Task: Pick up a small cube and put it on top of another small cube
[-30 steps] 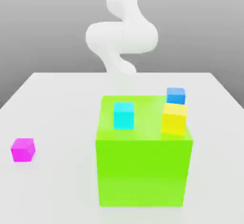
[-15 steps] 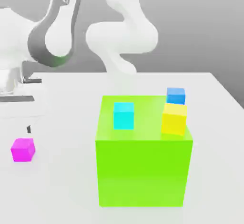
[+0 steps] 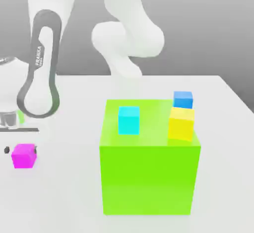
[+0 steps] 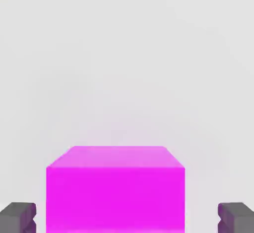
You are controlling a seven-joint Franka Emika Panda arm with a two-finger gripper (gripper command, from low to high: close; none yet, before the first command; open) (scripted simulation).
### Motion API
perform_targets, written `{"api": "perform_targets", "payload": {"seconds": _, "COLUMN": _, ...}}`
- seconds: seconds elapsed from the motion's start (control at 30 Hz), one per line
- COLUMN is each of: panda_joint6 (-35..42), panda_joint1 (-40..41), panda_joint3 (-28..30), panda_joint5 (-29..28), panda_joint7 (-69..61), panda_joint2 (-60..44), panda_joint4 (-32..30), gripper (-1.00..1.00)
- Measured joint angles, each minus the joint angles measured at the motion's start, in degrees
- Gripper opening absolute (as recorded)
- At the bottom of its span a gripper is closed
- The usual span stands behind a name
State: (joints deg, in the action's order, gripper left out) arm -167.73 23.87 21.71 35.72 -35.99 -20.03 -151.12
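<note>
Gripper astride the magenta cube, before the grasp

The step in hand is, by all appearances, the pick-up. The gripper (image 4: 126, 218) is open, with one finger on either side of the magenta cube (image 4: 115, 200) and a gap between each finger and the cube's sides; nothing is grasped. The cube sits upright on the table (image 3: 64, 197), toward the exterior view's left and well apart from the green block (image 3: 149, 177). The next move calls for bringing the fingers together evenly on opposite faces, then a straight lift. Closing off-centre could nudge or turn the cube.

On top of the block stand the cyan cube (image 3: 129, 120) and, toward the exterior view's right, the yellow cube (image 3: 181, 124). The blue cube (image 3: 182, 99) is partly hidden behind the yellow one; whether it rests on the block cannot be told. Which of these is to receive the magenta cube is likewise undetermined. Should it be one on the block, the load must clear the block's tall side, and the neighbouring cubes leave limited room for the fingers.
</note>
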Motion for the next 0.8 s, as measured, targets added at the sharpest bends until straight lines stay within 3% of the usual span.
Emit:
{"api": "perform_targets", "payload": {"seconds": 0.2, "panda_joint6": 0.02, "panda_joint1": 0.26, "panda_joint3": -0.32, "panda_joint5": 0.35, "panda_joint7": -0.26, "panda_joint2": -0.20, "panda_joint4": 0.07, "gripper": -1.00}}
{"api": "perform_targets", "payload": {"seconds": 0.57, "panda_joint6": 7.34, "panda_joint1": -11.38, "panda_joint3": 16.08, "panda_joint5": -22.09, "panda_joint7": 16.76, "panda_joint2": 12.46, "panda_joint4": -3.75, "gripper": -1.00}}
{"api": "perform_targets", "payload": {"seconds": 0.8, "panda_joint6": 18.62, "panda_joint1": -23.70, "panda_joint3": 10.22, "panda_joint5": -26.94, "panda_joint7": 20.13, "panda_joint2": 22.28, "panda_joint4": -0.16, "gripper": -1.00}}
